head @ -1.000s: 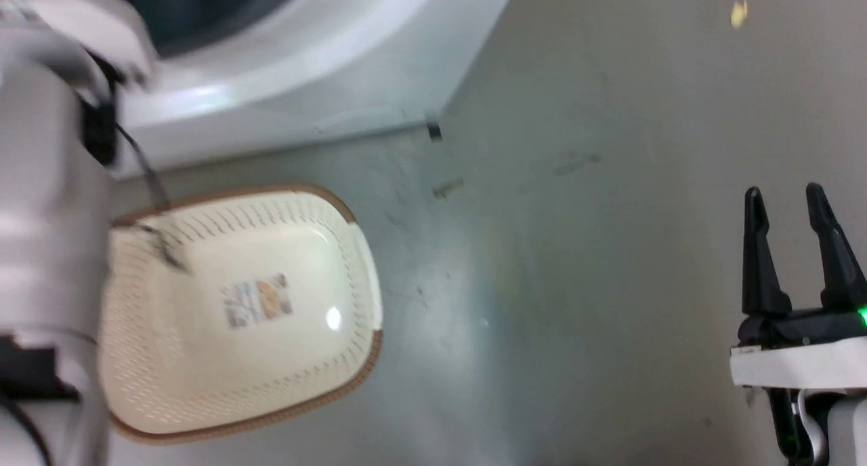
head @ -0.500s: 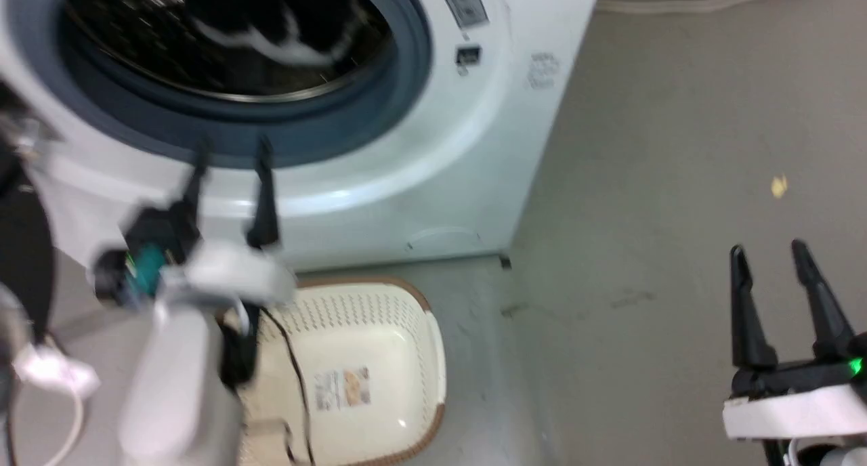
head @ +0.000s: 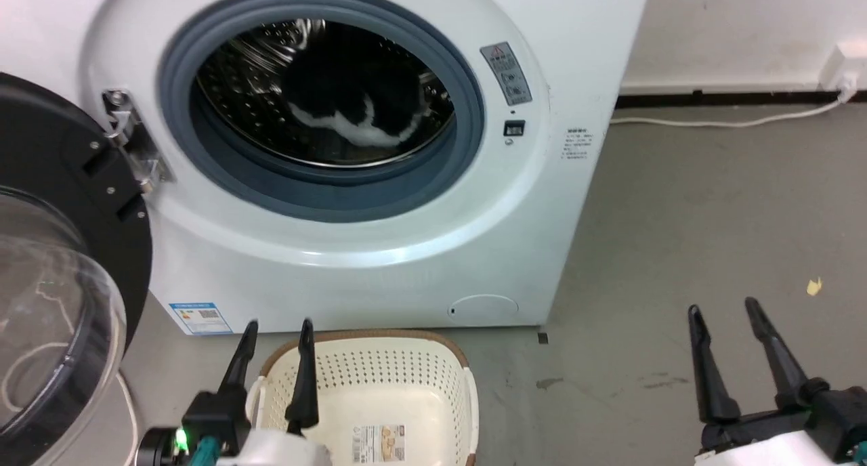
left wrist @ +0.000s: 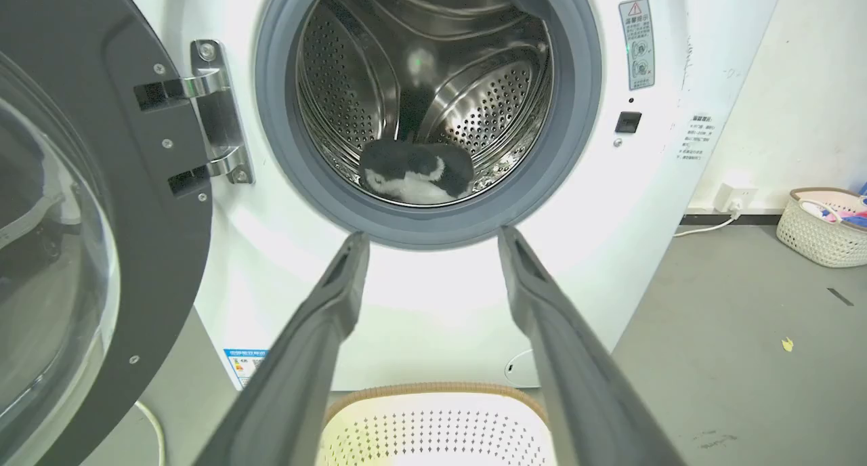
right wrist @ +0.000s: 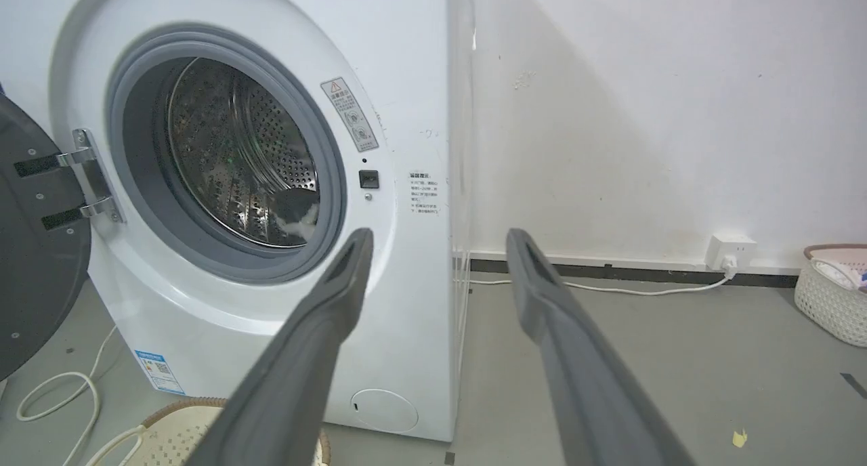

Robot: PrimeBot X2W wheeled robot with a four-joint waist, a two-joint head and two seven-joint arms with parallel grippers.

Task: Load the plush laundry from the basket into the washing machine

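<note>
The black plush laundry [head: 352, 107] with its white patch lies inside the steel drum of the white washing machine [head: 406, 263], whose round door [head: 54, 297] hangs open at the left. In the left wrist view the plush laundry [left wrist: 414, 173] rests low in the drum. The cream basket [head: 379, 401] stands on the floor in front of the washer with just a label sticker inside. My left gripper [head: 278, 330] is open above the basket's left rim, holding nothing. My right gripper [head: 723, 311] is open over bare floor at the right.
Grey floor stretches right of the washer, with a yellow scrap [head: 813, 286] on it. A white cable [head: 718, 122] runs along the wall to a socket [head: 843, 63]. Another woven basket [left wrist: 823, 225] with items stands by the far wall. A cord [right wrist: 54, 391] loops under the door.
The head camera has swung up from the floor and basket to the washer front. My left gripper has risen and now sits above the basket.
</note>
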